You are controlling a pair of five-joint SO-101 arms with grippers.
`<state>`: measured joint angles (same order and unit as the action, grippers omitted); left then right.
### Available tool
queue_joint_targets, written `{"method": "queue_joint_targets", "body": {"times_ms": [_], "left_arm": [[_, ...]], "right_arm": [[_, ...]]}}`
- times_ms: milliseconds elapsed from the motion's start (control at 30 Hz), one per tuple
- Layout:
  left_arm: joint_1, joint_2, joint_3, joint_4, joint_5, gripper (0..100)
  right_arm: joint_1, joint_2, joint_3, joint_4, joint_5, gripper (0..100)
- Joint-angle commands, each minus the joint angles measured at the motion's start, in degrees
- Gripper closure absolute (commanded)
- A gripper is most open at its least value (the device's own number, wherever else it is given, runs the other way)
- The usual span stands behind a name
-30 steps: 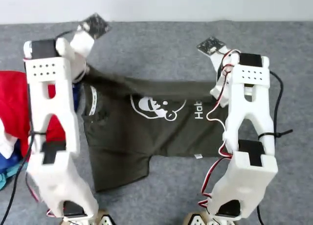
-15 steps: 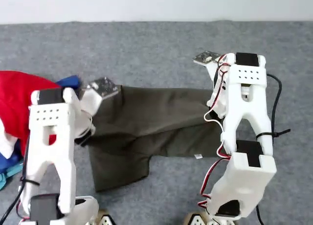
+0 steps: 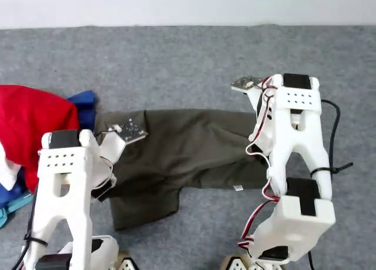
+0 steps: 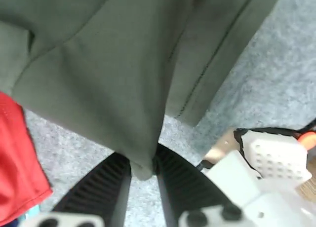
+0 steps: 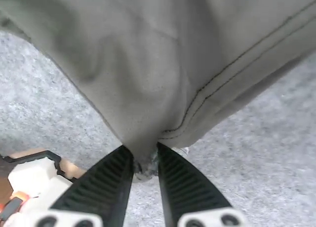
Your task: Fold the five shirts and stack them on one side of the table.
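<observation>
**Both pincers pinch the olive shirt**

In the high view the olive shirt (image 3: 188,155) lies across the middle of the frame on the grey table cover (image 3: 176,58), folded lengthwise, with a sleeve flap reaching toward the lower left. The left gripper (image 4: 142,160) is pressed together on a fold of its fabric. The right gripper (image 5: 143,155) pinches a bunched, stitched edge. From above, both pincers are hidden under their own arms, so they seem to grip the shirt's left and right ends. A red shirt (image 3: 29,129) sits at the left edge, cut off by the frame, over partly hidden blue cloth (image 3: 82,100). I cannot tell how many garments are in that heap.
</observation>
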<state>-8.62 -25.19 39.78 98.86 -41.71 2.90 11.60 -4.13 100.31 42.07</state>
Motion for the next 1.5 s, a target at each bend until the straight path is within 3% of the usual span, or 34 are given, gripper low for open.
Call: {"method": "queue_joint_targets", "body": {"times_ms": [0,167,367,600,900,1033,1200,1467], "left_arm": [[-0.3,-2.2,0.3,1.8,-2.1,98],[-0.2,-2.3,-1.3,1.8,-2.2,98],[0.3,-2.3,-6.3,1.8,-2.0,98],[4.6,-2.3,2.2,1.9,-2.4,98],[7.5,-1.8,2.2,1.8,-3.3,97],[6.9,-2.3,1.9,1.8,-3.1,86],[6.9,-2.3,1.7,1.8,-3.2,85],[2.3,-2.3,-4.4,1.8,-3.1,85]], "right_arm": [[3.7,-3.4,-0.3,2.2,2.8,98.9],[7.8,-2.5,-2.1,2.1,5.0,98.9],[7.8,-2.2,-5.7,2.2,5.1,98.8],[7.4,-2.1,-5.7,2.2,7.0,98.7],[7.5,-2.0,-5.4,2.2,7.1,98.6],[7.4,-2.0,-5.4,2.3,7.1,90.6],[7.6,-2.6,-5.5,2.4,6.9,76.2],[7.7,-2.7,-5.6,2.5,6.9,75.9]]}}
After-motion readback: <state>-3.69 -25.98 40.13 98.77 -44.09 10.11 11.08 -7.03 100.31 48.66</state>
